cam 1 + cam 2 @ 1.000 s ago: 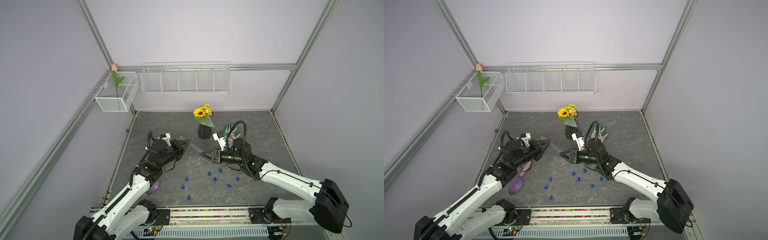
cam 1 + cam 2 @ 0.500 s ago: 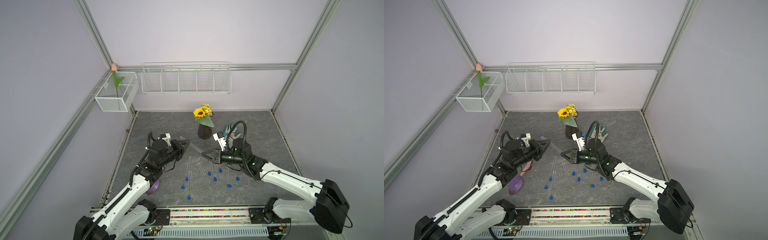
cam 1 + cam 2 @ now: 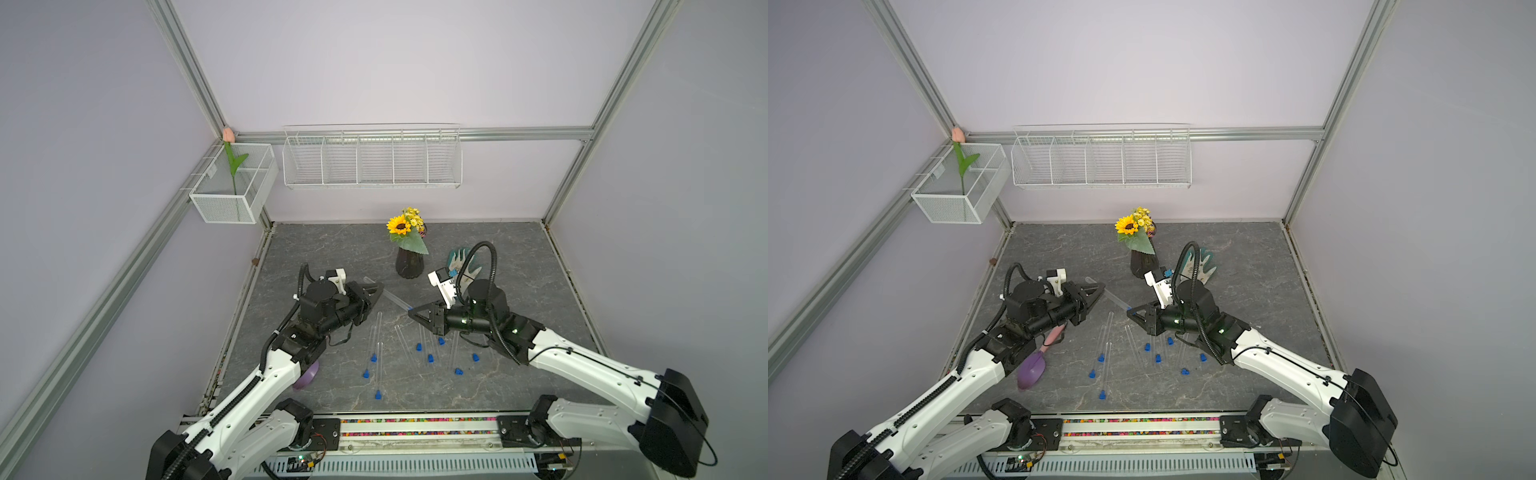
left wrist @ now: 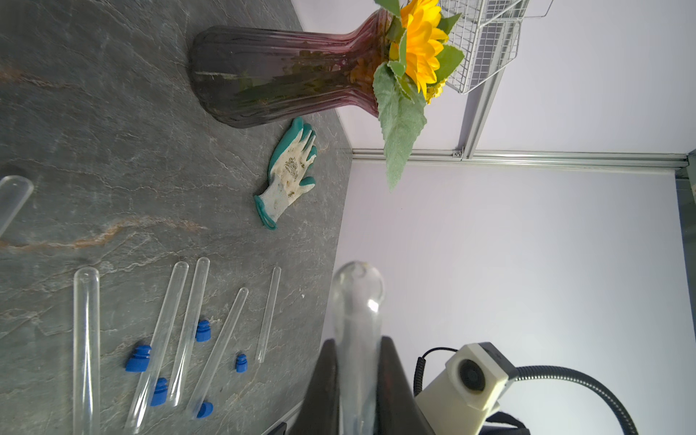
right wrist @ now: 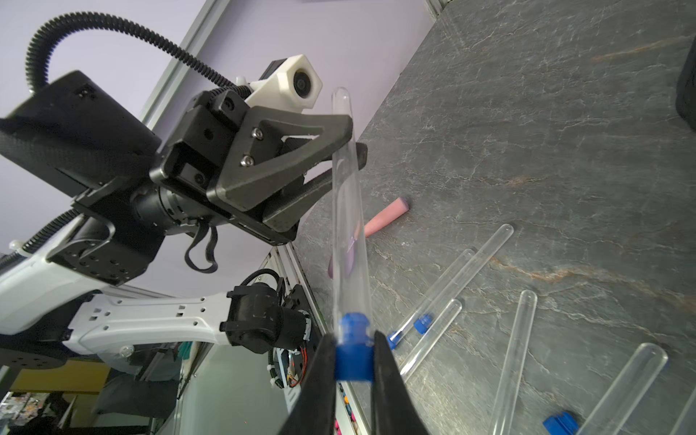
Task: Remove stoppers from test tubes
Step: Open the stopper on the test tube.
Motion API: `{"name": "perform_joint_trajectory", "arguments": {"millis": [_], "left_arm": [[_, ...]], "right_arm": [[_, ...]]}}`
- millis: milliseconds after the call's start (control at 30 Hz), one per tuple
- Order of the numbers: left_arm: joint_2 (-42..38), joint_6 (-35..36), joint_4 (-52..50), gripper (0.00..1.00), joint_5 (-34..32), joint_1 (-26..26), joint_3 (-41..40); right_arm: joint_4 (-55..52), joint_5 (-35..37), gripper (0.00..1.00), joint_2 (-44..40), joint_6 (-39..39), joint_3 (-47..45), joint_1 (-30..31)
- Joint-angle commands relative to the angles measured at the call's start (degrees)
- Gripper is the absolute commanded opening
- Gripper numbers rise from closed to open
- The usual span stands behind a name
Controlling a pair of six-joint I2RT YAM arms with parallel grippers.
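**Stoppered tube clamped at both ends**

The right gripper (image 5: pixel 354 339) is closed on the blue stopper (image 5: pixel 353 363) of a raised test tube (image 5: pixel 348 226), which is clenched near its rounded end by the left gripper (image 4: pixel 357 346). The tube is held above the table (image 3: pixel 498 266), between the arms. Below, other test tubes (image 3: pixel 379 328) and loose stoppers (image 3: pixel 419 346) are spread flat. A dark print on the glove (image 4: pixel 292 171) near the vase (image 4: pixel 271 75) cannot be read.
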Motion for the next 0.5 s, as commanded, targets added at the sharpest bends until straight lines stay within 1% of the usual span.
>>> {"name": "perform_joint_trajectory", "arguments": {"millis": [0, 233, 467], "left_arm": [[0.5, 1.0, -0.7, 0.0, -4.9, 1.2, 0.3], [0.5, 0.3, -1.1, 0.0, -6.1, 2.5, -0.4], [-0.8, -1.9, -0.6, 0.0, -6.2, 6.4, -2.8]], "right_arm": [[-6.0, 2.2, 0.08, -2.3, -7.2, 0.4, 0.7], [-6.2, 5.8, 0.09, -4.0, -13.1, -1.7, 2.9], [-5.8, 7.3, 0.12, -5.1, -17.2, -3.1, 5.4]]}}
